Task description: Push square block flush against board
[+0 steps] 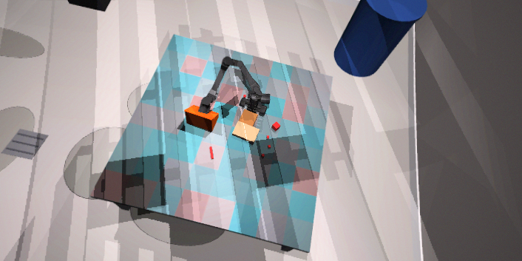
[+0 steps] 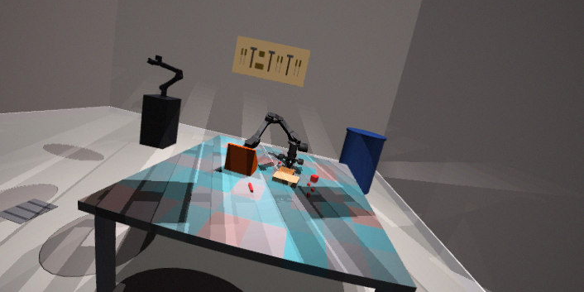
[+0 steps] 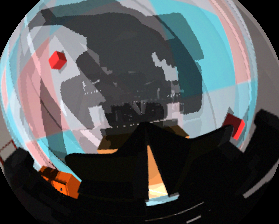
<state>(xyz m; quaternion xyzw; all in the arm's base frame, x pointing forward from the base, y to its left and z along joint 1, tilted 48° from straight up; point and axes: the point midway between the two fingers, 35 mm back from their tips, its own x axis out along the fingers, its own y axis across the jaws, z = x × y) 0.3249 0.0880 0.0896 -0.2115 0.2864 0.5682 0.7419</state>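
The square block (image 1: 248, 117) (image 2: 286, 170) is orange-tan and lies flat on the table. The board (image 1: 245, 131) (image 2: 284, 178) is paler and longer, on the near side of the block. The block's near side appears to meet the board's long far side, with their left edges looking about even; a thin gap cannot be ruled out. In the wrist view, strips of the block (image 3: 152, 167) and the board (image 3: 159, 190) show beside the dark fingers. My gripper (image 1: 253, 109) (image 2: 290, 165) (image 3: 144, 125) is shut and empty, low at the block's far side. Contact with the block is unclear.
A red cube (image 1: 276, 126) (image 2: 314, 178) lies right of the block, with several small red pieces nearby. A red stick (image 1: 211, 152) (image 2: 251, 187) lies at the near left. A large orange box (image 1: 200, 120) (image 2: 241, 160) stands by the arm's base. A blue cylinder (image 1: 377, 29) (image 2: 362, 159) stands beyond the table.
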